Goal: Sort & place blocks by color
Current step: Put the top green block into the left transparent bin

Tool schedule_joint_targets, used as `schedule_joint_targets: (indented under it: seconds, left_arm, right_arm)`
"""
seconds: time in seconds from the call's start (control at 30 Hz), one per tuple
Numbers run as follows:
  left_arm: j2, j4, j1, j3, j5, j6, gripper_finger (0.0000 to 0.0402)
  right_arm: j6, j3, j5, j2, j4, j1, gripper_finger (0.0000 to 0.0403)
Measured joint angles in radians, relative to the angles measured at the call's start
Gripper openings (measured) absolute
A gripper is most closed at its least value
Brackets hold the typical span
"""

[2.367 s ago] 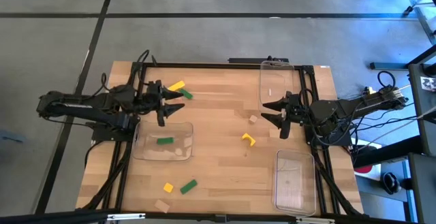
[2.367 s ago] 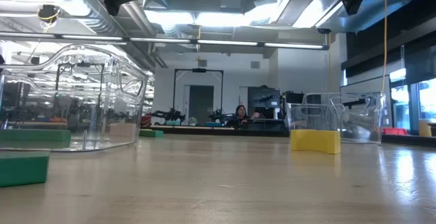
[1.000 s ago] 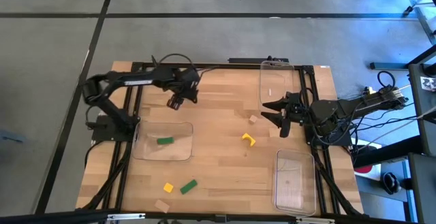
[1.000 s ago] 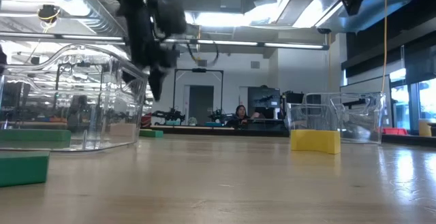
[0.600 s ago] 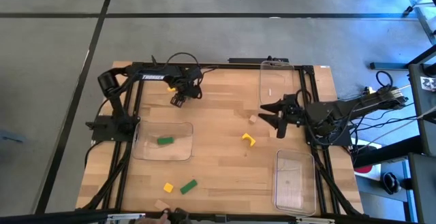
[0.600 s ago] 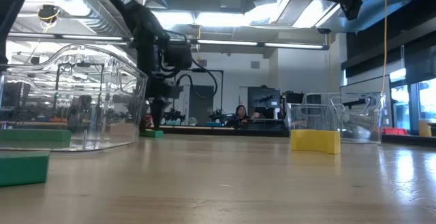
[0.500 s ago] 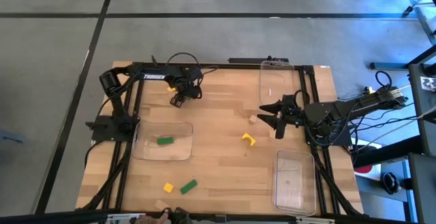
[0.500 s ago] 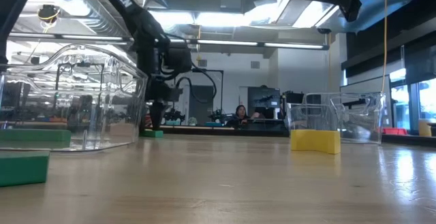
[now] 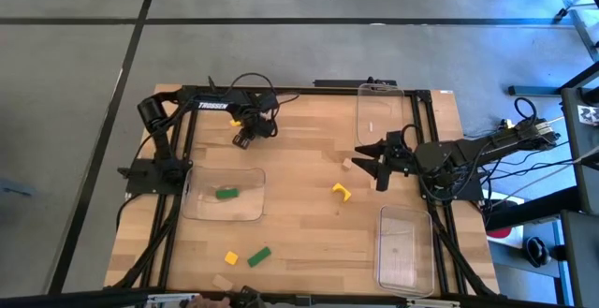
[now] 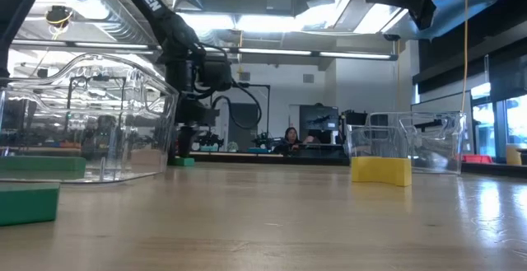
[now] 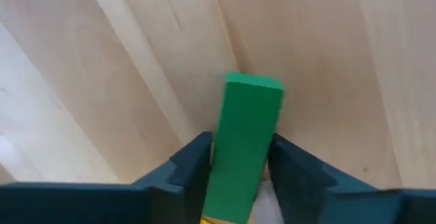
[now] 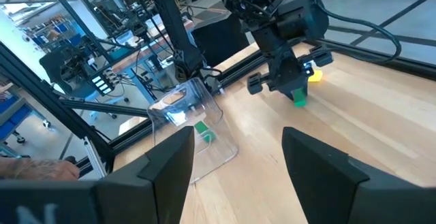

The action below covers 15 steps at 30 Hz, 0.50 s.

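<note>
Blocks lie scattered over the pale wooden table (image 9: 299, 205). From above, the left gripper (image 9: 247, 132) reaches to the far left part of the table and closes on a green block (image 9: 255, 131) beside a yellow block (image 9: 237, 118). Another green block (image 9: 226, 194) sits inside a clear plastic tray (image 9: 245, 210) at the left. A yellow wedge (image 9: 342, 192) and a small tan block (image 9: 346, 165) rest near the middle, and a yellow piece (image 9: 230, 257), a green piece (image 9: 258, 256) and a tan piece (image 9: 221, 283) lie at the near edge. The right gripper (image 9: 372, 159) hovers right of the tan block with its fingers spread, holding nothing.

At table height, a yellow rectangular block (image 10: 380, 170) stands at the right in front of a clear tray (image 10: 428, 143); a flat green slab (image 10: 29, 203) shows at the left edge.

The left wrist camera shows the smooth, long green block (image 11: 243, 142) pinched between two dark fingers (image 11: 189, 166) over grained wood.

The right wrist camera looks across to the left gripper (image 12: 291, 88) clamped on the green block (image 12: 299, 99), with a clear tray (image 12: 204, 139) holding a green piece (image 12: 204, 130) beyond.
</note>
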Motion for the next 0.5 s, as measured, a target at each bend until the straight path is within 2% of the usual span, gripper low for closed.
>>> schedule_joint_targets:
  seconds: [0.1,0.3,0.4,0.5]
  left_arm:
    - [-0.005,-0.001,-0.009,-0.001,-0.006,-0.045,0.0085]
    - [-0.069,0.028,-0.046,-0.006,-0.049,-0.146,0.0085]
    - [-0.149,0.019,-0.049,0.03,-0.048,-0.302,0.0085]
    - [-0.255,0.032,-0.032,0.054,0.045,-0.508,0.0085]
  right_arm:
    - [-0.001,0.0,0.0,0.0,0.0,0.0,0.0225]
    - [-0.002,0.0,-0.001,0.0,0.0,0.0,0.0225]
    - [-0.003,0.0,-0.002,0.0,-0.001,0.0,0.0225]
    - [-0.006,0.0,-0.002,0.0,-0.001,0.0,0.0225]
